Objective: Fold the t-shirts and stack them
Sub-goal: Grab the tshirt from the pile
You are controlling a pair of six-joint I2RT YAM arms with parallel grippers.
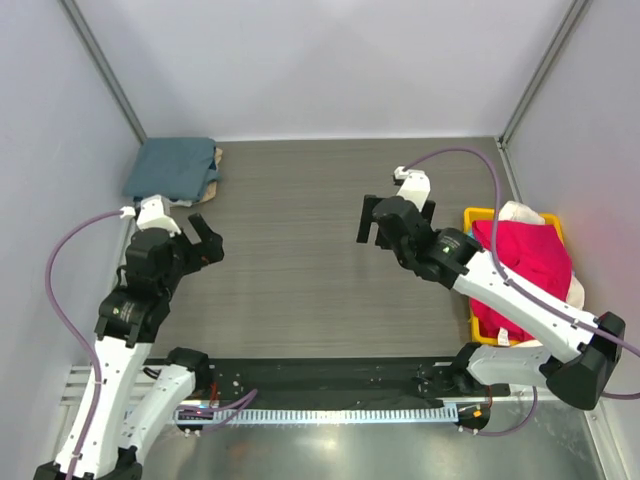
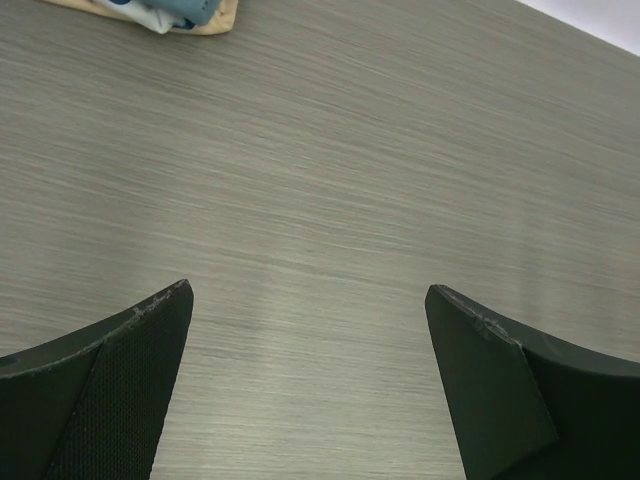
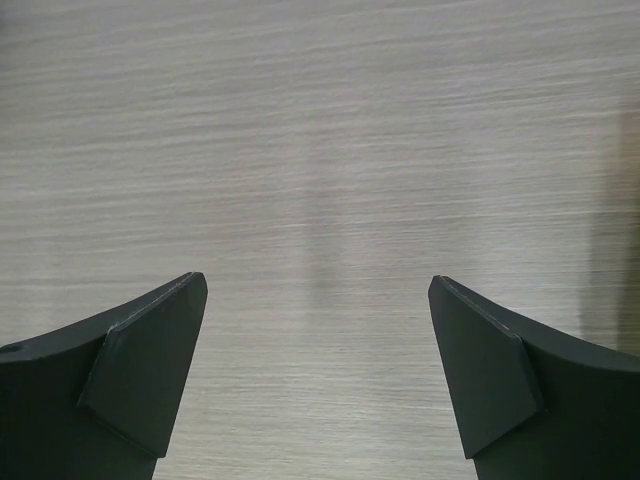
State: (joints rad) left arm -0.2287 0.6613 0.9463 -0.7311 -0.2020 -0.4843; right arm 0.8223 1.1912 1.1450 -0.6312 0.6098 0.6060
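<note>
Left gripper (image 2: pixel 308 295), right gripper (image 3: pixel 318 285): jaws spread, empty. Red-pink shirt (image 1: pixel 528 262) in yellow bin (image 1: pixel 478 214): likely soft, light, limp; pinch raised fold, expect drape.

Your right gripper (image 3: pixel 315 282) hangs over bare table (image 3: pixel 320 120), jaws spread wide with nothing between them.

You see the two dark fingers (image 3: pixel 130 375) rising from the bottom corners, one at the left and one at the right. Their tips lean toward each other but stand well apart. Each shows a flat, angled facet of the same dark colour. Between and beyond them lies only the table's grey wood-grain surface, its fine lines running from side to side. A faint darker streak (image 3: pixel 322 265) runs up and down the middle of the gap. A soft band of shade (image 3: pixel 615 220) darkens the surface along your right edge.
</note>
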